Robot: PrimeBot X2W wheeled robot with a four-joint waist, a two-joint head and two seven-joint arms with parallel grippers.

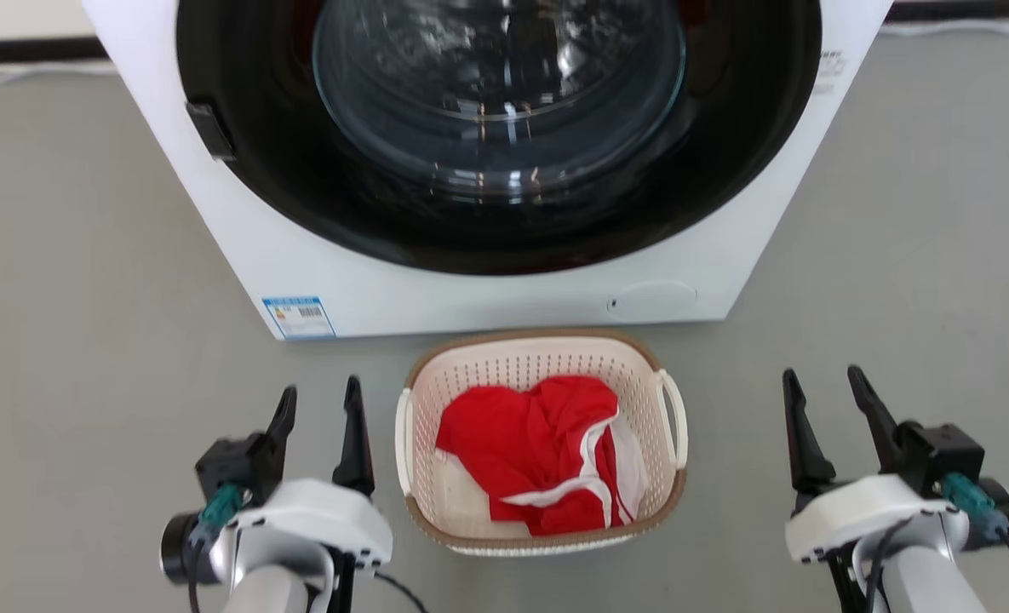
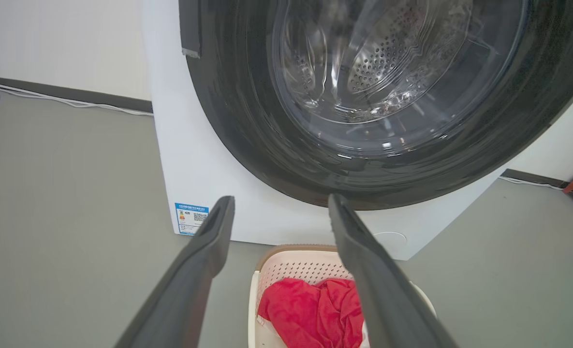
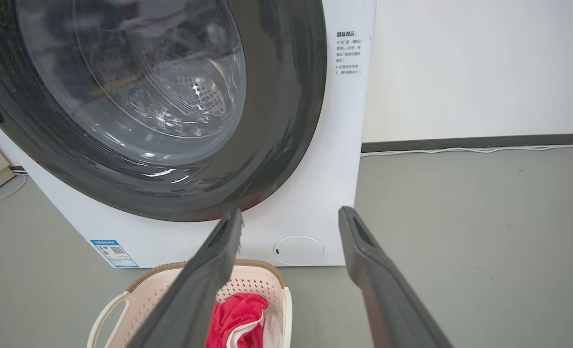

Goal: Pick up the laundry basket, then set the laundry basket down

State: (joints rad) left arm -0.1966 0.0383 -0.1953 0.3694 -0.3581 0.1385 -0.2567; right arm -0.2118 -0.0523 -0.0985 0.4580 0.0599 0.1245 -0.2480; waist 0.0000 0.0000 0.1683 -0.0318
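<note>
A: Where is the basket [image 1: 523, 363] sitting?
B: It is sitting on the floor [image 1: 87, 358], just in front of the washer [image 1: 300, 255], with a red cloth [image 1: 521, 443] lying inside.
A: And the grippers?
B: The left gripper [image 1: 320, 390] and the right gripper [image 1: 821, 375] are hanging wide open, one on each side of it, holding nothing and not touching it.

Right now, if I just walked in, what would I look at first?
Probably the big white washing machine with its round dark glass door, standing at the back in the head view. Right in front of it on the grey floor sits the laundry basket, with a bright red cloth bunched inside. The left gripper and the right gripper hover open on either side of the basket, touching nothing.
</note>
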